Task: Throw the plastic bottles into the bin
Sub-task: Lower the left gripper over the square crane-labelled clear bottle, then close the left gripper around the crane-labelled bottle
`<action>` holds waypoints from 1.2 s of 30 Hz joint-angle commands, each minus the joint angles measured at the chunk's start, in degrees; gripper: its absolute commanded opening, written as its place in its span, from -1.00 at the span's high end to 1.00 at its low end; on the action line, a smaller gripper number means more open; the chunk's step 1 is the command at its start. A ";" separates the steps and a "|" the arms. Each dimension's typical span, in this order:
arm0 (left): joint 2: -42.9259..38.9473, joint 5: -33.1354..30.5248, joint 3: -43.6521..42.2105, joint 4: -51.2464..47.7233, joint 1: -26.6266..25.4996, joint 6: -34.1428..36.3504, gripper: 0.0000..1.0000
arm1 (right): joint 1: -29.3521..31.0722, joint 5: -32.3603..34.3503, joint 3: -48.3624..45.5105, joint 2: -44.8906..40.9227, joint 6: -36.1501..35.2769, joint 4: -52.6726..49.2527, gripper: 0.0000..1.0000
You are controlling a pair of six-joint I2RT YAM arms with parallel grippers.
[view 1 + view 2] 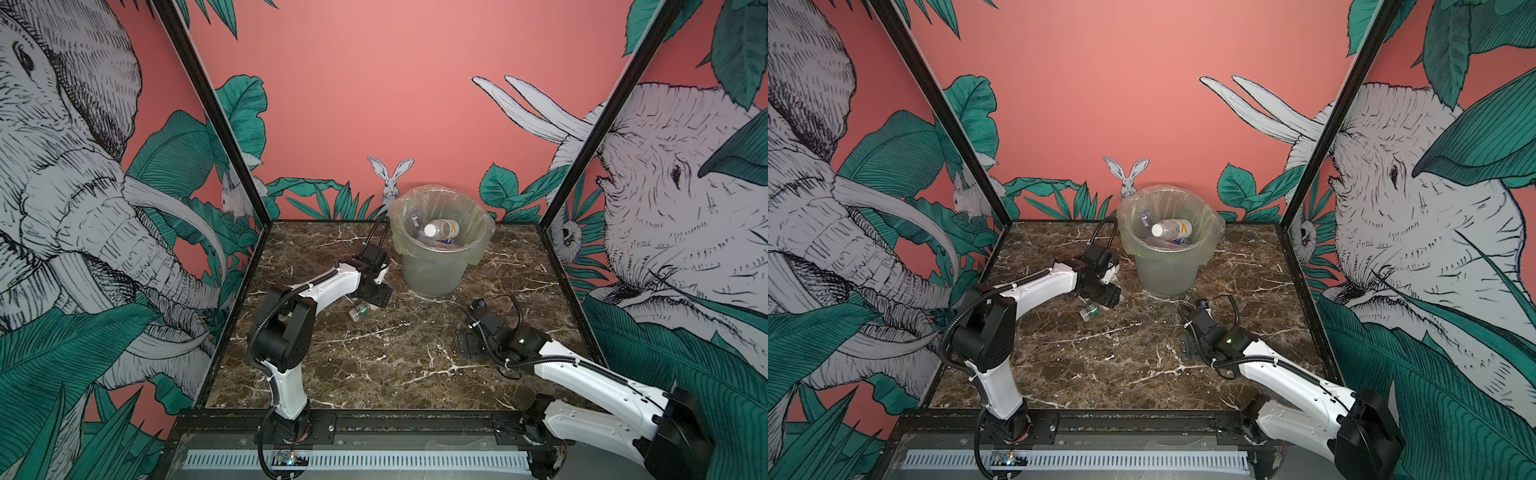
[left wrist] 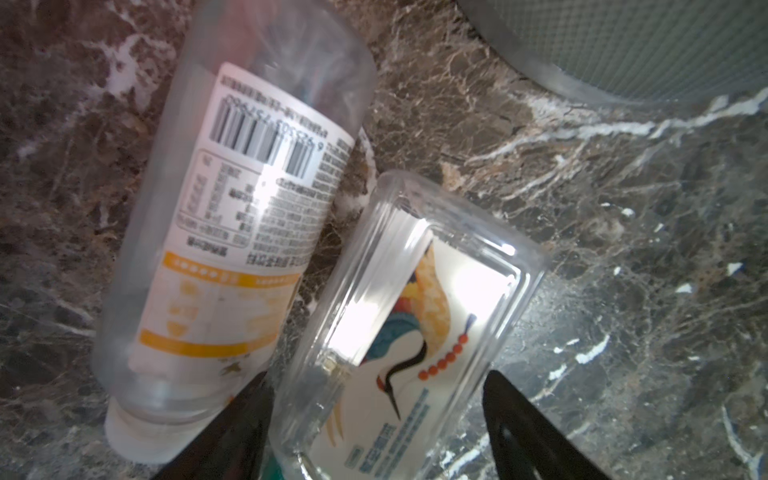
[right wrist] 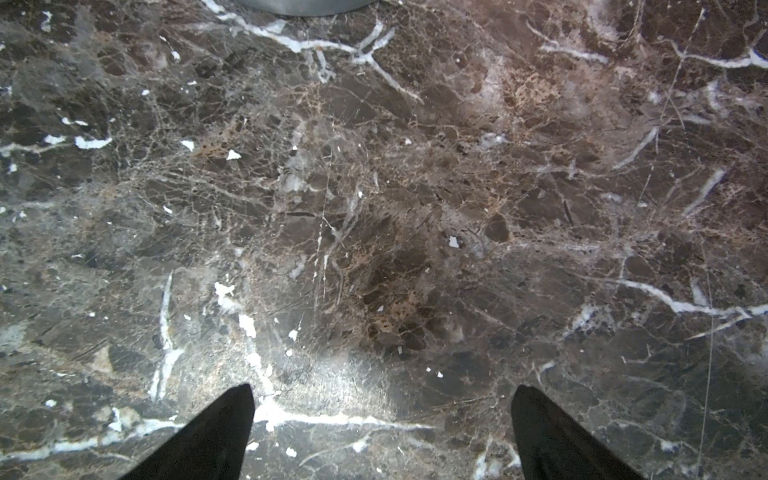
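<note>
Crane-label bottle | lying straddled by left hand | near bin

Three plastic bottles are counted on the tabletop: one orange-labelled bottle, one crane-labelled bottle, one green-labelled bottle. One bin is counted, far centre; its contents cannot be totalled.

- Bottle with the white and orange label, left wrist camera: a barcode with a row of digits, upside down to me. I make out a leading 6 and 9; the rest is too smeared.
- Same label: a boxed table and dense small print, not legible.
- Bottle with the crane picture: lines of small blue print, unreadable.
- Topmost bottle in the bin: a yellow mark, no letters I can read.
</note>
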 commanded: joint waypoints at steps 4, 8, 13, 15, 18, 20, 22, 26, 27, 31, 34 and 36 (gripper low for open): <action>-1.41 0.75 1.29 -4.43 -2.67 -0.53 -0.58 | 0.03 0.89 -1.31 -1.42 0.52 0.43 -0.98; -1.17 0.07 1.33 -4.60 -3.58 -1.38 -0.58 | 0.05 0.85 -1.90 -2.25 0.78 0.23 -0.98; 0.64 -0.50 2.68 -5.82 -3.62 -0.82 -0.64 | 0.03 1.03 -2.12 -3.03 1.00 -0.35 -0.98; 1.81 -0.55 3.70 -6.72 -3.66 -0.59 -0.66 | 0.03 1.11 -2.25 -3.45 0.96 -0.49 -0.97; 3.35 -0.59 5.11 -7.39 -3.70 -0.33 -0.68 | 0.03 1.10 -2.31 -3.75 1.29 -0.54 -0.97; 4.26 -0.61 6.14 -7.79 -3.68 -0.28 -0.68 | 0.03 1.14 -2.46 -3.82 1.40 -0.61 -0.98; 5.29 -0.72 7.11 -8.08 -3.63 -0.24 -0.68 | 0.05 1.11 -2.56 -3.93 1.49 -0.55 -0.98; 7.12 -0.98 8.56 -8.37 -3.56 -0.21 -0.68 | 0.03 1.31 -2.57 -4.10 1.49 -0.79 -0.98; 7.44 -1.04 8.66 -8.35 -3.56 -0.24 -0.67 | 0.03 1.37 -2.58 -4.15 1.49 -0.88 -0.97; 8.31 -1.03 8.19 -7.99 -3.56 -0.36 -0.65 | 0.03 1.54 -2.82 -4.55 1.49 -1.22 -0.98; 8.52 -0.93 7.38 -7.61 -3.56 -0.41 -0.63 | -0.02 1.55 -3.00 -4.48 1.49 -1.16 -0.98; 8.52 -0.85 6.68 -7.48 -3.56 -0.33 -0.60 | 0.03 1.55 -3.00 -4.38 1.53 -1.06 -0.98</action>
